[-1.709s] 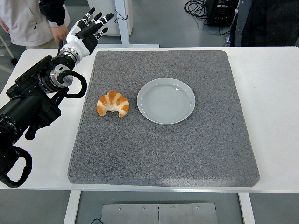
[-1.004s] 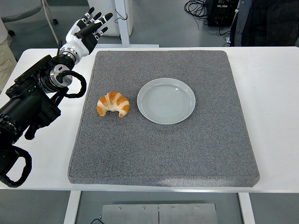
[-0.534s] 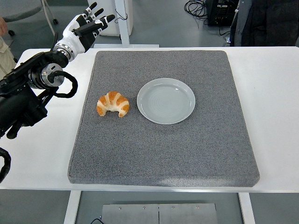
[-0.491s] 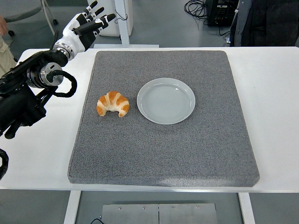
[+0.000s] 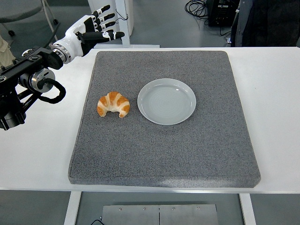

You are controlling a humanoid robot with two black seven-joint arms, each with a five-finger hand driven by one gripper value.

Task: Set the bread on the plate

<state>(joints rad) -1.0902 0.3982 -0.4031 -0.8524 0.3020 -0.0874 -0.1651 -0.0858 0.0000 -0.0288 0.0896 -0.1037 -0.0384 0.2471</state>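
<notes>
A golden croissant (image 5: 113,104) lies on the grey mat (image 5: 164,154), just left of an empty pale plate (image 5: 166,101). My left hand (image 5: 96,30), white with black fingertips, hovers over the table's far left corner, well behind the croissant. Its fingers are spread and hold nothing. The black left arm (image 5: 28,79) comes in from the left edge. The right arm is out of view.
The mat covers most of the white table (image 5: 276,117). A person in dark clothing (image 5: 267,21) stands at the top right; a bit of another person's light sleeve (image 5: 4,44) shows at the far left edge. Cables and a dark box (image 5: 220,11) lie on the floor behind.
My left arm has risen and drawn back to the left, and the hand has turned so its fingers point right. The person at the top left has moved almost out of the picture. Croissant and plate unchanged.
</notes>
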